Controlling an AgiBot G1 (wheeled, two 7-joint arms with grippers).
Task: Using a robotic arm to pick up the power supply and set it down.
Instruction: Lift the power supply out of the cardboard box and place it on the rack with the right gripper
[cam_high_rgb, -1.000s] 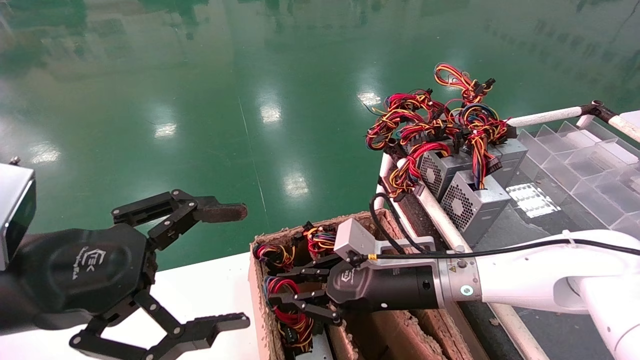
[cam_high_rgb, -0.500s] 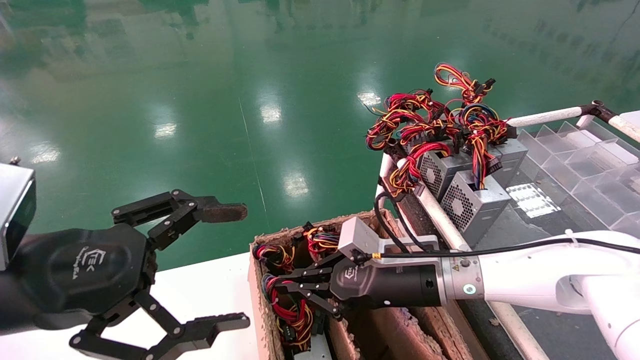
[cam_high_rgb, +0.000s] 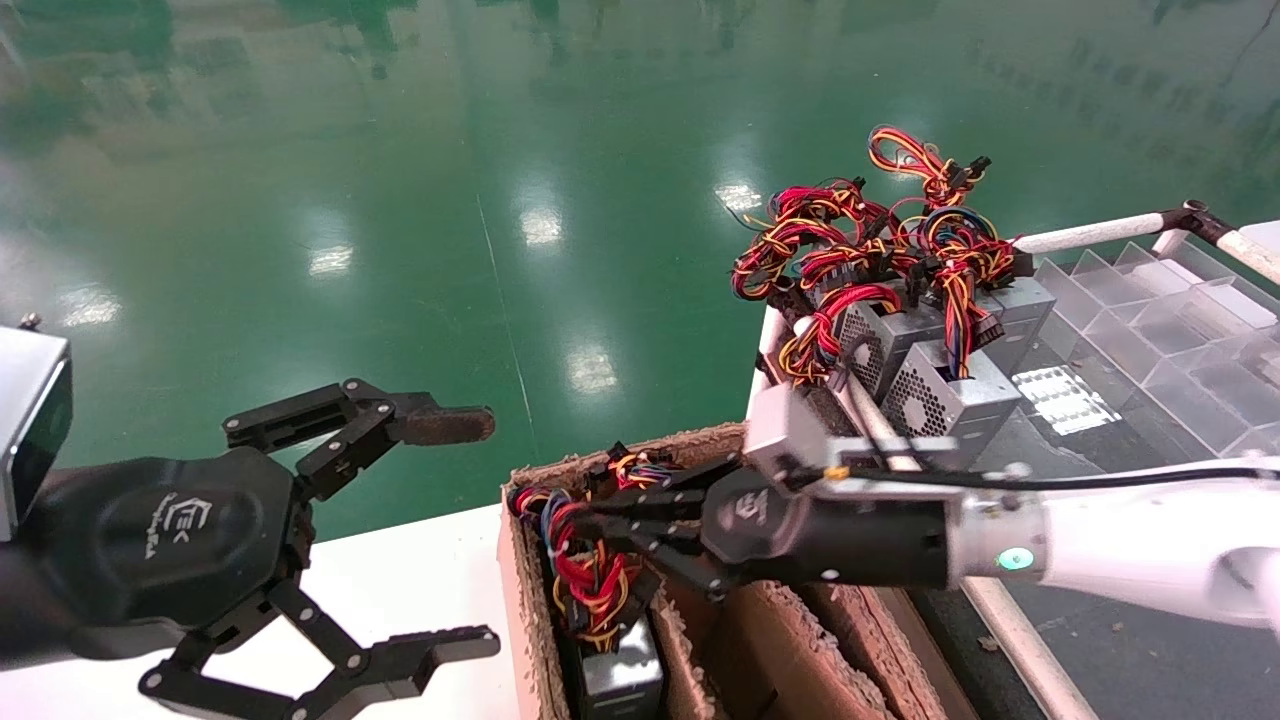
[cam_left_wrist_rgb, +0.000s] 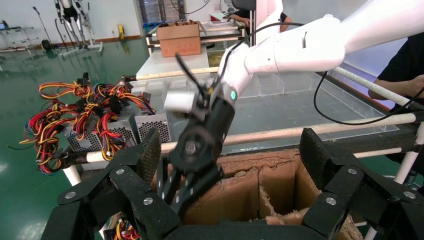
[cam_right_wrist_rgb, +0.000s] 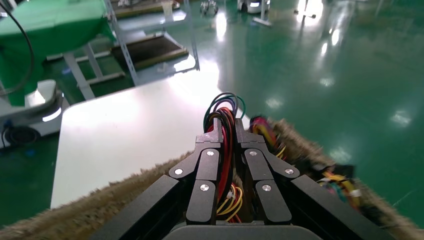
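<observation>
The power supply (cam_high_rgb: 620, 682) is a grey metal box hanging by its red, yellow and blue wires (cam_high_rgb: 592, 580) in the left slot of a cardboard box (cam_high_rgb: 770, 650). My right gripper (cam_high_rgb: 592, 525), on the white arm, is shut on that wire bundle just above the box's rim. The right wrist view shows the wires (cam_right_wrist_rgb: 226, 150) pinched between the closed fingers of the right gripper (cam_right_wrist_rgb: 226, 125). My left gripper (cam_high_rgb: 492, 530) hangs open and empty at the near left. From the left wrist view, the right gripper (cam_left_wrist_rgb: 182, 185) reaches down into the cardboard box (cam_left_wrist_rgb: 260, 182).
Several grey vented power supplies (cam_high_rgb: 935, 385) with tangled wires stand on the cart at the right, beside a clear divided tray (cam_high_rgb: 1150, 330). A white pipe rail (cam_high_rgb: 880, 430) runs along the cart. A white table (cam_high_rgb: 420, 590) lies left of the cardboard box.
My right gripper has closed on the wires and risen, moving back to the right. The wire bundle came up with it, and the grey box now shows in the slot. The left arm is still.
</observation>
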